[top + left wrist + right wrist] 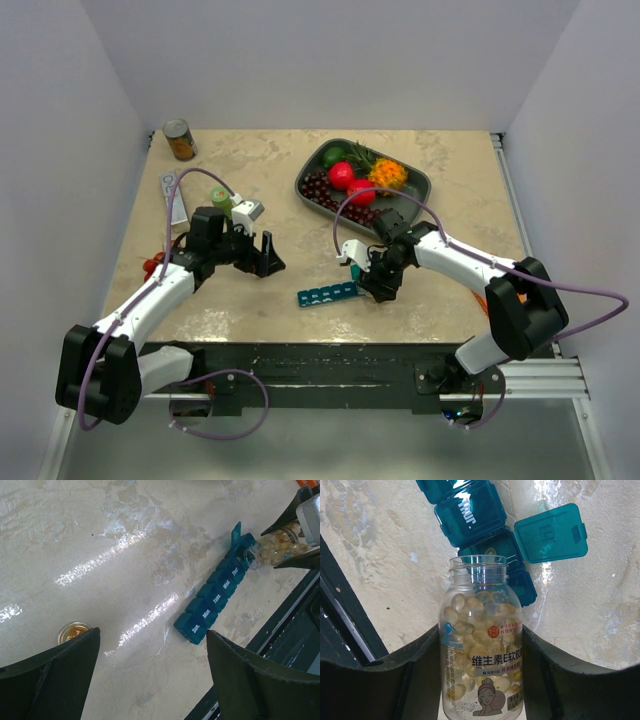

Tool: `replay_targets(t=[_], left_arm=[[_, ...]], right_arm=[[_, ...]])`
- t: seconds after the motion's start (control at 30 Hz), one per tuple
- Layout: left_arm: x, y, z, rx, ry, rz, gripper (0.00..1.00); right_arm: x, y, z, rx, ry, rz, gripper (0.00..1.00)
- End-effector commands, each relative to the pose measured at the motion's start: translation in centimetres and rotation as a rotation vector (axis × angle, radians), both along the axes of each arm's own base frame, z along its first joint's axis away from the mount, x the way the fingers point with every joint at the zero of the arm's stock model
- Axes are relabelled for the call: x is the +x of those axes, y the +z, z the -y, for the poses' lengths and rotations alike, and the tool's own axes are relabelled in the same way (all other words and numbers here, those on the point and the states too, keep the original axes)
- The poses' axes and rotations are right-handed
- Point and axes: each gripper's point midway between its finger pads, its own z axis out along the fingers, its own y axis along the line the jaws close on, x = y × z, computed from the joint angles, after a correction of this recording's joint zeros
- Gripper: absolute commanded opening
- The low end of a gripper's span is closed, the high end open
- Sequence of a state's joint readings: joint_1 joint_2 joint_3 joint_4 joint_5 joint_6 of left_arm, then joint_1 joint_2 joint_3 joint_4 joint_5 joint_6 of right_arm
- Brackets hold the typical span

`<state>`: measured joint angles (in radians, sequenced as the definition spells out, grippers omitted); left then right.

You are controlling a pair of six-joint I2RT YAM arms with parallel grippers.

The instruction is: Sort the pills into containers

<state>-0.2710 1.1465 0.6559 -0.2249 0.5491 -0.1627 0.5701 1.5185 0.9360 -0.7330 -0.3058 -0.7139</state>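
My right gripper [480,636] is shut on a small clear bottle [480,650] full of tan-yellow pills [470,630]. The bottle has no cap, and its mouth is tipped low over the teal pill organiser [470,515]. The compartment just past "Thur." [492,547] stands open with its lid [550,532] flipped back. In the top view the organiser [328,294] lies near the front edge, with the right gripper [377,280] at its right end. In the left wrist view the organiser [215,600] and the bottle [277,547] show at the right. My left gripper [152,680] is open and empty above bare table, left of the organiser [262,255].
A grey fruit tray [412,180] sits at the back right. A small green bottle [222,197], a white strip [170,195] and a can [180,140] are at the back left. A small round gold lid [72,631] lies by my left finger. The black front rail [290,625] is close.
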Motion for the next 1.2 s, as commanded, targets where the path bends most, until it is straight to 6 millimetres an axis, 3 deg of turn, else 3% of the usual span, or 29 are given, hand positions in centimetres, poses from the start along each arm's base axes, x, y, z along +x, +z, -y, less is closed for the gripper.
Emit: replay_targets(t=[0.0, 1.17], left_arm=[[0.49, 1.38, 0.62, -0.016, -0.04, 0.062, 0.9], [0.58, 1.78, 0.55, -0.016, -0.035, 0.079, 0.91]], right_arm=[[0.58, 1.24, -1.01, 0.042, -0.006, 0.011, 0.05], [0.35, 1.58, -1.13, 0.113, -0.045, -0.045, 0.05]])
